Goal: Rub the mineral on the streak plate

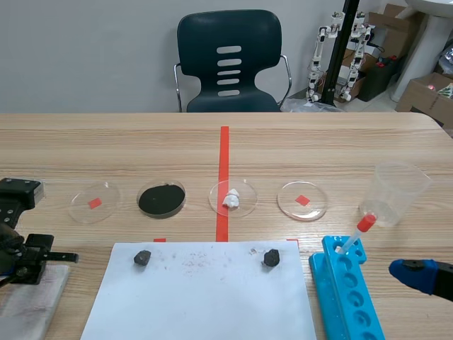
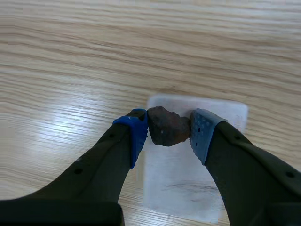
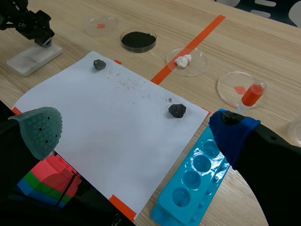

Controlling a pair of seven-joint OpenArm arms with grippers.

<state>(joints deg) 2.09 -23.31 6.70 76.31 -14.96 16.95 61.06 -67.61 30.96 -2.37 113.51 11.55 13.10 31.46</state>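
Where the left gripper [image 2: 170,129] hangs over the white streak plate [image 2: 188,179], its jaws are clamped on a brown mineral lump [image 2: 165,126] at the plate's far end. Right gripper [image 3: 135,134]: jaws wide apart, to the right of blue well tray [image 3: 197,174].

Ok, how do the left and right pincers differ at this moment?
The left pincer is shut on a brownish mineral; the right pincer is open and empty. The left pincer is over the white streak plate; the right pincer is by the blue tray. Each pincer has one greyish pad and one blue. Both have thick black fingers.
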